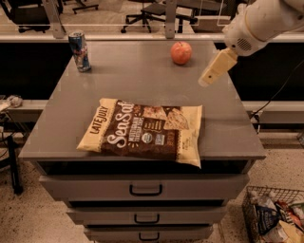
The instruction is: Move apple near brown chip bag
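Observation:
The apple (181, 52) is small, round and red-orange, and sits near the far right edge of the grey cabinet top (142, 78). The brown chip bag (142, 132) lies flat near the front edge, with a dark brown centre, cream ends and "Sea Salt" and "LATE JULY" lettering. My gripper (205, 80) hangs from the white arm (259, 21) at the upper right. It points down and to the left over the right side of the top, to the right of the apple and a little nearer the camera. It holds nothing that I can see.
A tall blue drink can (79, 51) stands at the far left corner. Several drawers (145, 189) are below the top. A wire basket (275, 216) of packets sits on the floor at the lower right. Office chairs (152, 12) stand behind.

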`<state>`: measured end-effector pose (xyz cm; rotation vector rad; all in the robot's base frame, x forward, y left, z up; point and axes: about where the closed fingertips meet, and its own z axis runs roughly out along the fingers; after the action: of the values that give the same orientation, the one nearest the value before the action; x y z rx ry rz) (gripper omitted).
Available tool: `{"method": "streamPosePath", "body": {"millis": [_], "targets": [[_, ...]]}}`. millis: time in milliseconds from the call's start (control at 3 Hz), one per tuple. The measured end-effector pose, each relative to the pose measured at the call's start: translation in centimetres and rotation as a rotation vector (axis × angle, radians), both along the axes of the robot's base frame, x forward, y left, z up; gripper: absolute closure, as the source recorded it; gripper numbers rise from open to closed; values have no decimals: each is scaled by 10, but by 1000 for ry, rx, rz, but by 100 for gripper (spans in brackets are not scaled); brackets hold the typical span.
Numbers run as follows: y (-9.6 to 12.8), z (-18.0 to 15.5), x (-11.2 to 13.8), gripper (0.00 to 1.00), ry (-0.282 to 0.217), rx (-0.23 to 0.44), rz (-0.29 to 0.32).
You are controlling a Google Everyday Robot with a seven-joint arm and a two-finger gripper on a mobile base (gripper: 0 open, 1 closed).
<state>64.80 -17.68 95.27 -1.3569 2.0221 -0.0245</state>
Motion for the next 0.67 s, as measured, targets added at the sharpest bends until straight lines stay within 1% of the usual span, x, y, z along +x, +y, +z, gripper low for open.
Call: {"method": "streamPosePath", "body": {"millis": [333, 667], "targets": [[7, -18, 48, 0, -35, 93, -69], [17, -39, 98, 0, -58, 212, -123]]}}
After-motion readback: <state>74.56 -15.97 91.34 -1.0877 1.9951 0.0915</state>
